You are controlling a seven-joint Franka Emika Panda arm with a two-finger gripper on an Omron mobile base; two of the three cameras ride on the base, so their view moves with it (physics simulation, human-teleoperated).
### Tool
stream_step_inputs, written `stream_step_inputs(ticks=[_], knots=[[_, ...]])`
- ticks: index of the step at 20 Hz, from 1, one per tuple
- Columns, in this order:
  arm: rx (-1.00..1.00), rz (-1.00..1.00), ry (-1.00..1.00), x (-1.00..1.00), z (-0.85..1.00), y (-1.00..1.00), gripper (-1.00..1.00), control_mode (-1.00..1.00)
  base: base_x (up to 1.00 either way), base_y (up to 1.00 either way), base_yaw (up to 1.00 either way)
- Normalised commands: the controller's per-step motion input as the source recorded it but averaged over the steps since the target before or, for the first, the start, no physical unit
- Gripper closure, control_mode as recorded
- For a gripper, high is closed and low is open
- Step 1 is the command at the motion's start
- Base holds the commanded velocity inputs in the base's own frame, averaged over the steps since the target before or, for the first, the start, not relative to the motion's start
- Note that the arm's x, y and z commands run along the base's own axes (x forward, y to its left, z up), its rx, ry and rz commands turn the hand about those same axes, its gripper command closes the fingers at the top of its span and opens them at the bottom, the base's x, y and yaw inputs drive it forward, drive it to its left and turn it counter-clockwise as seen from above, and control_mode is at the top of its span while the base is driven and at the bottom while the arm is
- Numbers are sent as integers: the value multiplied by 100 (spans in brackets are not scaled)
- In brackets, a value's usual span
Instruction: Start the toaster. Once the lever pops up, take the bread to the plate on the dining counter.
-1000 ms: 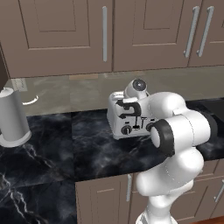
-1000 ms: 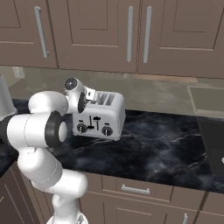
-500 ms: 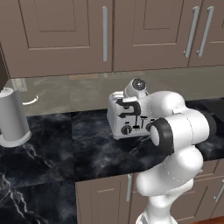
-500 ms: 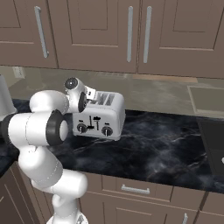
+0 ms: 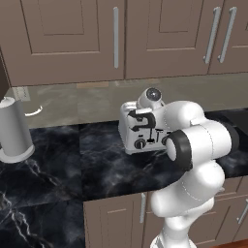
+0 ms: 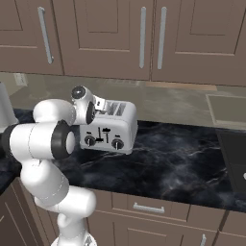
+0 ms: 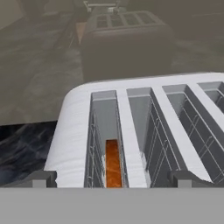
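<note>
The silver-white toaster (image 5: pixel 138 135) (image 6: pixel 113 132) stands on the black marble kitchen counter (image 5: pixel 87 164) against the back wall. In the hand view I look down into its slots (image 7: pixel 144 131). A brown slice of bread (image 7: pixel 113 162) sits low in the leftmost slot. My gripper (image 7: pixel 113 179) hangs just above the toaster's top, open, with one fingertip on each side of that slot and nothing between them. From the base views the hand (image 5: pixel 144 112) (image 6: pixel 96 106) hovers over the toaster's left end. The plate and the dining counter are out of view.
A tall grey canister (image 5: pixel 13 131) stands at the counter's left. Brown wall cabinets (image 5: pixel 116 38) hang above and drawers (image 6: pixel 149 209) run below the counter edge. Open marble stretches to the toaster's right (image 6: pixel 182 163).
</note>
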Motion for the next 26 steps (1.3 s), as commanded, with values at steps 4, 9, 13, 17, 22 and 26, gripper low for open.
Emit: stream_step_inputs(ticks=[4, 9, 13, 17, 22, 26], knots=[[0, 2, 0, 0, -4, -1, -100, -100, 0, 0, 0], [0, 4, 0, 0, -1, -2, -100, -100, 0, 0, 0], [0, 5, 0, 0, 0, -8, -100, -100, 0, 0, 0], [0, 1, 0, 0, 0, -19, -100, -100, 0, 0, 0], [-1, 0, 0, 0, -1, -14, -100, -100, 0, 0, 0], [-1, 0, 0, 0, 0, 1, -100, -100, 0, 0, 0]])
